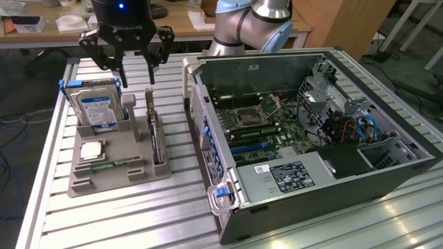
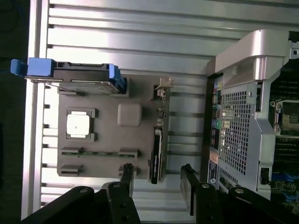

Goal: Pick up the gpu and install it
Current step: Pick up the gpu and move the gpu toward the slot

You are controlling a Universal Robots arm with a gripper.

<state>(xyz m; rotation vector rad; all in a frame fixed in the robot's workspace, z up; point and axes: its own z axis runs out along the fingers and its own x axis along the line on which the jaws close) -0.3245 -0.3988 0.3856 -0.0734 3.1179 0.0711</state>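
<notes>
1. The slatted bench carries a grey holder.
2. An open computer case sits just beside the holder.
3. The claw hangs above the holder, spread wide, gripping nothing.
4. The gpu stands on edge in the holder, on its case side, untouched beneath the claw.

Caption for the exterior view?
Gripper, jaws open, hovers above the gpu standing edgewise in a gray holder beside the open case.
</notes>
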